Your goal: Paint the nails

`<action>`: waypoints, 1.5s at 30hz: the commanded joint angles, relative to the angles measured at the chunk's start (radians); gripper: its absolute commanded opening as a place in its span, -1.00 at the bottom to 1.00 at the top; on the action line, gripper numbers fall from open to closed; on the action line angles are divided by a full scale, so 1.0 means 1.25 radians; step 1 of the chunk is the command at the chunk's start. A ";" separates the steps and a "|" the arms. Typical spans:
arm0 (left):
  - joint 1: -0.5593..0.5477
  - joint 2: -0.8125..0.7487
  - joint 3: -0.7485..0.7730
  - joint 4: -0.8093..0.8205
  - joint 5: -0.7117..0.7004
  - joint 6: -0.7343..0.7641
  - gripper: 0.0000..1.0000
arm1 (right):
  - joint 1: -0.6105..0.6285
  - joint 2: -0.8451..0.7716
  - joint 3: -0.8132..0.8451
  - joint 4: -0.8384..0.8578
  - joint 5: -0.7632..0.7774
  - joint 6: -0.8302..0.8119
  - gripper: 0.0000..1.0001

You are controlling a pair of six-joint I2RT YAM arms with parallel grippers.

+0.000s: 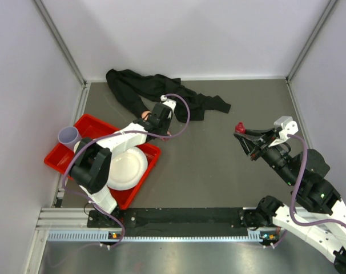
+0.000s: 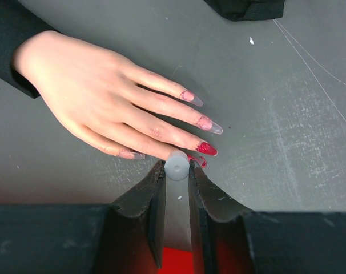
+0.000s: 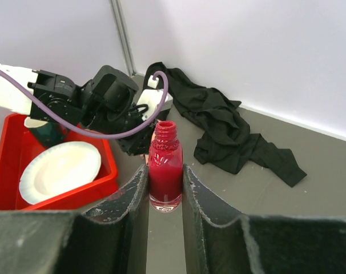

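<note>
- The left gripper (image 2: pixel 176 167) is clamping a grey-white cap (image 2: pixel 176 163) at the lower centre of the left wrist view.
- The nails (image 2: pixel 206 149) are lying just above and to the right of that cap, tipping the mannequin hand (image 2: pixel 93 91) that is reaching in from the upper left. One nail is showing full red, just beside the cap.
- The right gripper (image 3: pixel 164 169) is squeezing an uncapped red polish bottle (image 3: pixel 165 157) upright, well apart from the hand, at the right of the top view.
</note>
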 commanded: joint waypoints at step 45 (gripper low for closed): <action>-0.001 -0.004 0.011 0.005 0.020 -0.012 -1.00 | -0.005 0.008 0.005 0.018 -0.006 0.006 -1.00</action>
